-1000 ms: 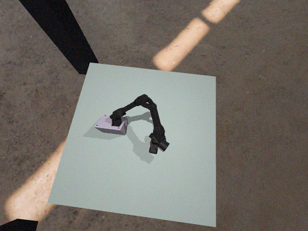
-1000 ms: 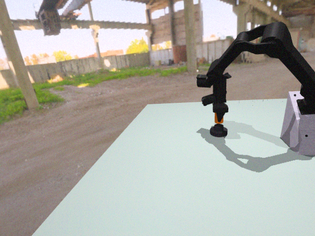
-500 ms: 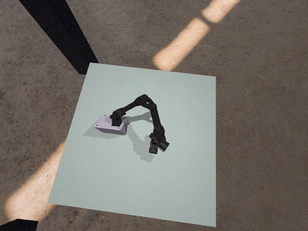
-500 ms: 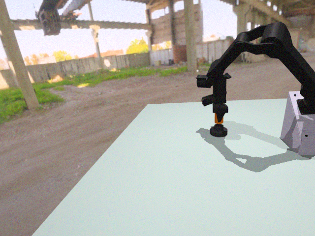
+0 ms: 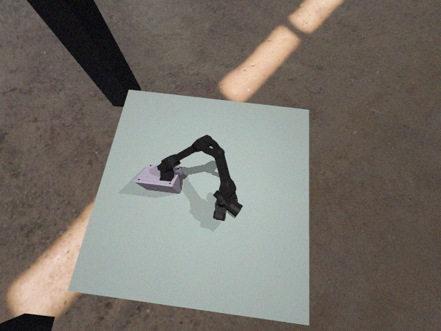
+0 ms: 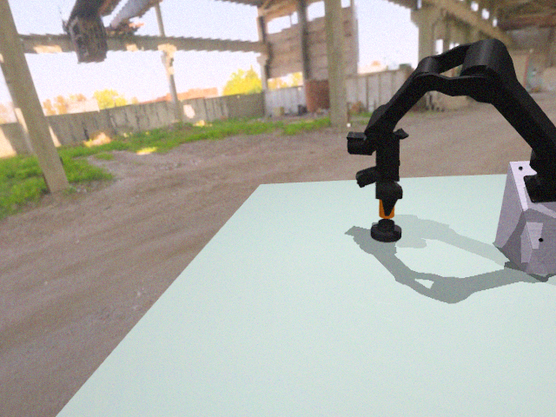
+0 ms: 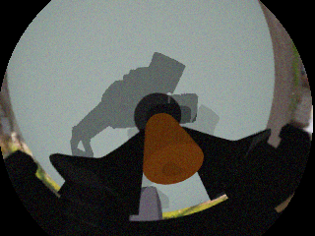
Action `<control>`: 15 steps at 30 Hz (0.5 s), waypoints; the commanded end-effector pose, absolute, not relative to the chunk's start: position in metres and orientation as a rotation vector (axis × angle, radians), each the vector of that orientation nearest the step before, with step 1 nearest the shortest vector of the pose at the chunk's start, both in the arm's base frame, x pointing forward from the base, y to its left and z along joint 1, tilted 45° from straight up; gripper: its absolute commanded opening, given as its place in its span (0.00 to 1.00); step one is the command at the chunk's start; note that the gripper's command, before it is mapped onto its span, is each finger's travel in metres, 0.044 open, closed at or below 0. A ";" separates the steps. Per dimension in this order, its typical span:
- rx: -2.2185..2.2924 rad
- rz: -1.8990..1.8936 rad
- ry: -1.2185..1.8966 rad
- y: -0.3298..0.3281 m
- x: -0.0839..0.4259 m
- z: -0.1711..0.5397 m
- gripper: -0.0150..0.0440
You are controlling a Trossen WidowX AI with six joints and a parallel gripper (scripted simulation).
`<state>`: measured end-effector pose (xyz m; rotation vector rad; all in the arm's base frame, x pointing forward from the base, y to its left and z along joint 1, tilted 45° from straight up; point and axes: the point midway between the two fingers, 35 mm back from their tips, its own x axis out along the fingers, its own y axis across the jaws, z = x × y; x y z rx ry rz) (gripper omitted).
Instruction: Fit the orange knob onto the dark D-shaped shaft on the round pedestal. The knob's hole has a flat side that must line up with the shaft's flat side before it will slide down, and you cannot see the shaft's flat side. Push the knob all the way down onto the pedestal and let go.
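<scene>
orange shaft on a round black pedestal blocking descent below the gripper, open air around its sides, clearance above it seemingly slight, lilac angular base well apart

Big old work hall, like empty factory, sides open to outside. Tall posts hold up long beams. Rusty-looking metal hangs up high. Floor is brown dirt, with sunny patches. Green grass grows near low gray wall. Yellow-green trees and bright sky show past posts. Pale table stands there.
</scene>
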<state>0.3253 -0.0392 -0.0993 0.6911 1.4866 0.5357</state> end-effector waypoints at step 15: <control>0.855 0.382 1.553 -0.039 0.325 -0.100 0.25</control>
